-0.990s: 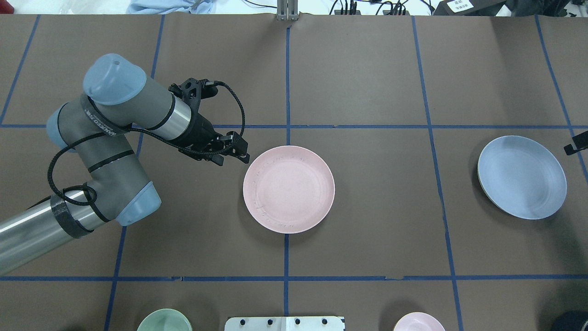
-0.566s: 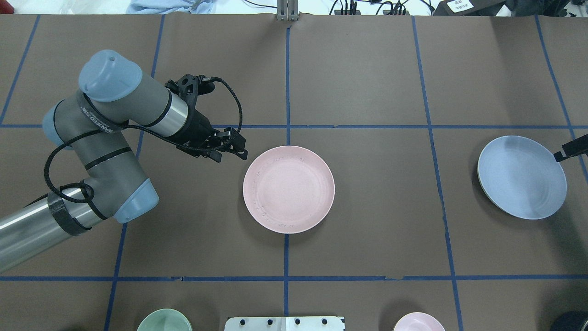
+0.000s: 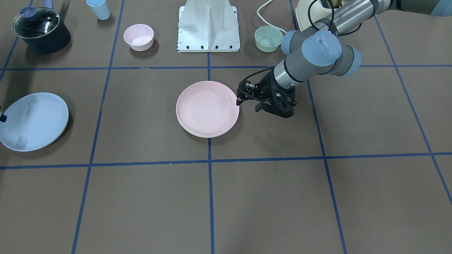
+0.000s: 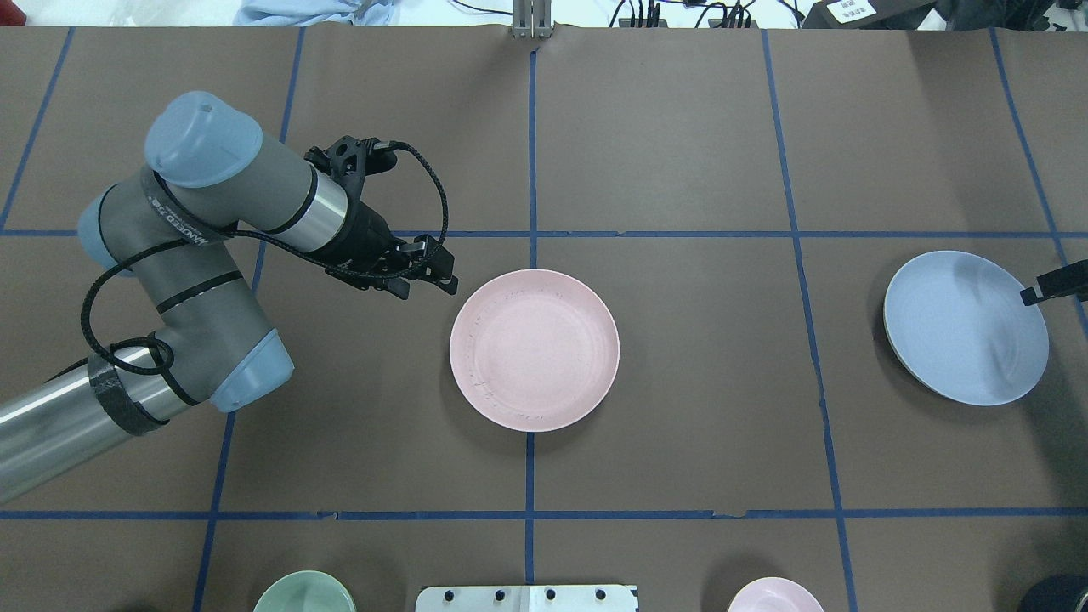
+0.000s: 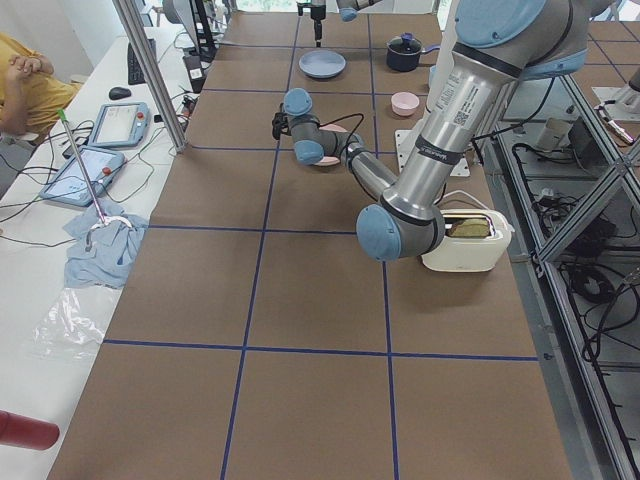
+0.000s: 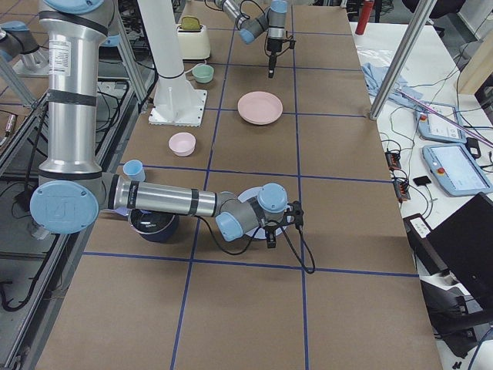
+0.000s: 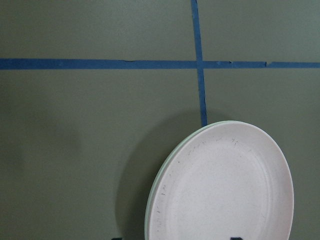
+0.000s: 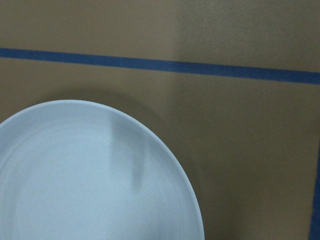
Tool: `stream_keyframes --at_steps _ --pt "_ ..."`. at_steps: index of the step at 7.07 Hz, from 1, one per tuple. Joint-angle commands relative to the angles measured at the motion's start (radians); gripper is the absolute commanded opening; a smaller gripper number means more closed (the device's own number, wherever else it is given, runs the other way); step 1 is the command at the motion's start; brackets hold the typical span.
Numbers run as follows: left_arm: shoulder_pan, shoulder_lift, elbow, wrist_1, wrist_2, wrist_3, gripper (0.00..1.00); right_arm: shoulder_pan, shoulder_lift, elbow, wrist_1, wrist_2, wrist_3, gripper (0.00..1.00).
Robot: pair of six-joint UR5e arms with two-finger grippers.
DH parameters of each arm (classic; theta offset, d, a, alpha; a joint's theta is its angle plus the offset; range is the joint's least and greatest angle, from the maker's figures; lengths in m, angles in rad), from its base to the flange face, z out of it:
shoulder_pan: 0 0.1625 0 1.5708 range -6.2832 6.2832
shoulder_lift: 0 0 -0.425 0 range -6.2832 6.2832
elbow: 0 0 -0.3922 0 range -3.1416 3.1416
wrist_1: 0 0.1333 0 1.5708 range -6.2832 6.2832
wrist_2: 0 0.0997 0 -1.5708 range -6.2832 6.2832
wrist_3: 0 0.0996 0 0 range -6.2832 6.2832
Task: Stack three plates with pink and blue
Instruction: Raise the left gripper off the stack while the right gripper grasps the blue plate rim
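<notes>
The pale pink plate (image 4: 534, 350) lies at the table's middle, also in the front view (image 3: 207, 108). In the left wrist view it (image 7: 225, 185) rests on a cream-white plate, of which only a thin rim (image 7: 150, 215) shows. My left gripper (image 4: 450, 280) hovers open and empty just left of the pink plate's rim. The light blue plate (image 4: 966, 327) lies far right and fills the lower left of the right wrist view (image 8: 90, 175). Only a black tip of my right gripper (image 4: 1033, 293) shows, at the blue plate's right rim; I cannot tell if it is open or shut.
A green bowl (image 3: 268, 38) and a small pink bowl (image 3: 138, 37) flank the white robot base (image 3: 208, 24). A lidded dark pot (image 3: 40, 30) and a blue cup (image 3: 99, 8) stand beyond the blue plate. A toaster (image 5: 465, 240) sits by the left arm.
My right gripper's tip has come in from the right edge, over the blue plate's rim. My left gripper drew back slightly from the pink plate, then stayed still.
</notes>
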Motion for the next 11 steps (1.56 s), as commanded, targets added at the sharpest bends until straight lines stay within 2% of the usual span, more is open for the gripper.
stream_keyframes --at_steps 1,4,6,7,8,9,11 --pt "0.000 0.001 0.000 0.000 0.000 0.000 0.77 -0.058 0.001 -0.011 0.002 -0.005 0.002 0.99" --pt "0.000 0.001 0.000 0.000 0.002 -0.002 0.77 -0.058 0.001 -0.045 0.005 -0.007 0.001 0.98" --pt "0.000 0.001 -0.008 0.000 0.000 -0.026 0.77 -0.058 0.004 -0.066 0.005 -0.007 0.001 0.93" --pt "0.000 0.001 -0.008 0.000 0.000 -0.028 0.77 -0.058 0.006 -0.069 0.005 -0.008 0.002 0.71" --pt "0.000 0.001 -0.009 -0.002 0.000 -0.028 0.77 -0.058 0.006 -0.071 0.003 -0.007 0.004 0.21" --pt "0.000 0.002 -0.017 0.000 0.000 -0.028 0.77 -0.057 0.004 -0.079 0.003 -0.005 0.004 0.00" --pt "0.000 0.002 -0.018 0.000 0.000 -0.029 0.77 -0.057 0.009 -0.070 0.003 -0.002 0.007 0.00"
